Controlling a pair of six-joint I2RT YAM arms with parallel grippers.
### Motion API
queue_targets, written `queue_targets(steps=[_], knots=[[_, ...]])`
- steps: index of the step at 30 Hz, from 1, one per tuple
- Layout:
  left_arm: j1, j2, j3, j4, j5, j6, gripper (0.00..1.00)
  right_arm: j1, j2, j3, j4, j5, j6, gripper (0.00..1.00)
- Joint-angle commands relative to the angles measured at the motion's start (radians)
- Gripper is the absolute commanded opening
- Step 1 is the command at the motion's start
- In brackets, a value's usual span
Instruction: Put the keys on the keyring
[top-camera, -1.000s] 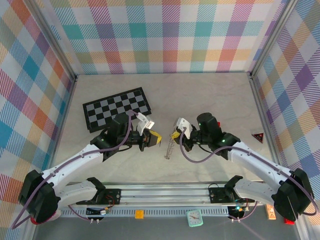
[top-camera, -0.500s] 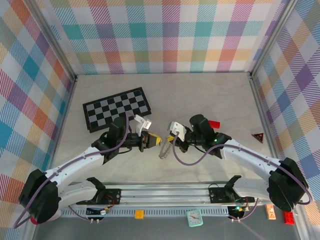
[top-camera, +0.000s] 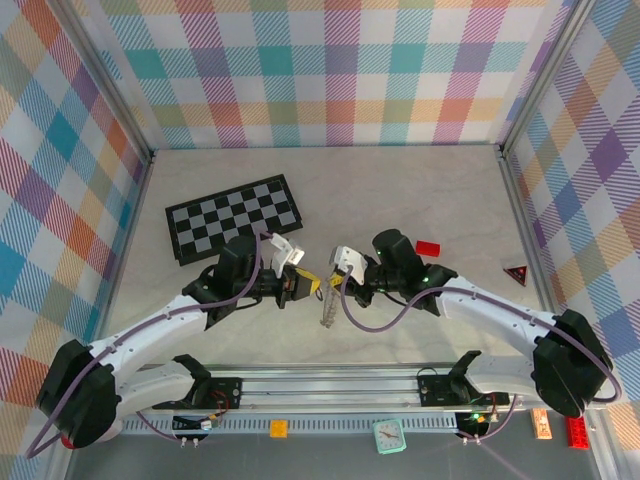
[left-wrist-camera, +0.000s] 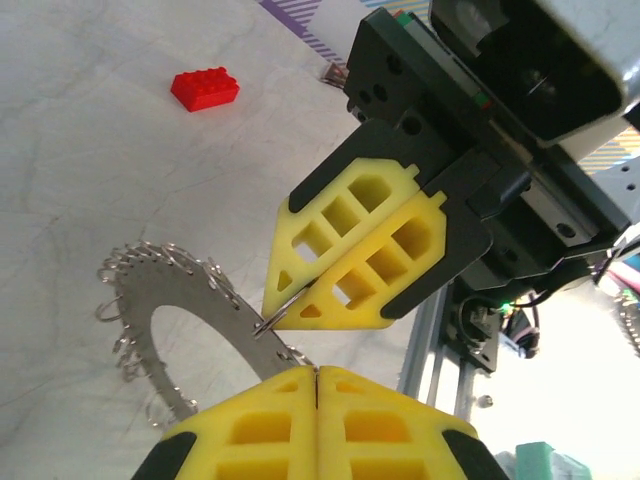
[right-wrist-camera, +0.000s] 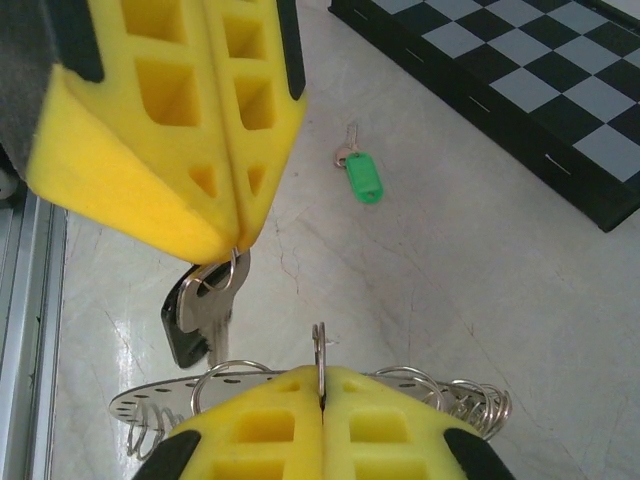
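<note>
My left gripper (top-camera: 303, 285) is shut on the small ring of the black-headed key (right-wrist-camera: 203, 310), which hangs below its yellow fingers (right-wrist-camera: 170, 110). Just to its right, my right gripper (top-camera: 336, 277) is shut on a small loop at the rim of the keyring (top-camera: 327, 308). The keyring (left-wrist-camera: 185, 310) is a grey perforated ring with wire loops and hangs from those fingers (left-wrist-camera: 360, 250) above the table. The two grippers' tips nearly meet. In the right wrist view the keyring (right-wrist-camera: 150, 400) sits just under the dangling key. The green-headed key (right-wrist-camera: 362, 178) lies flat on the table beyond.
A black-and-white chessboard (top-camera: 233, 218) lies behind my left arm, and its corner (right-wrist-camera: 520, 90) is near the green key. A red brick (top-camera: 428, 248) sits behind my right arm. A red triangular piece (top-camera: 516, 274) lies by the right wall. The metal rail (top-camera: 330, 385) runs along the near edge.
My right gripper has moved left with the keyring, closing the gap to my left gripper. The left gripper has shifted slightly toward me with the black key. Both stay shut.
</note>
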Motion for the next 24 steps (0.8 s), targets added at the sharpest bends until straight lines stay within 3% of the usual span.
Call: queue_targets(steps=[1,24], knots=[[0.010,-0.029,0.001,-0.028,-0.031,0.075,0.00,0.012,0.009,0.038,0.009,-0.034,0.011,0.00],[0.008,0.029,0.004,0.047,0.034,0.061,0.00,0.046,0.038,0.069,0.008,-0.004,0.019,0.00]])
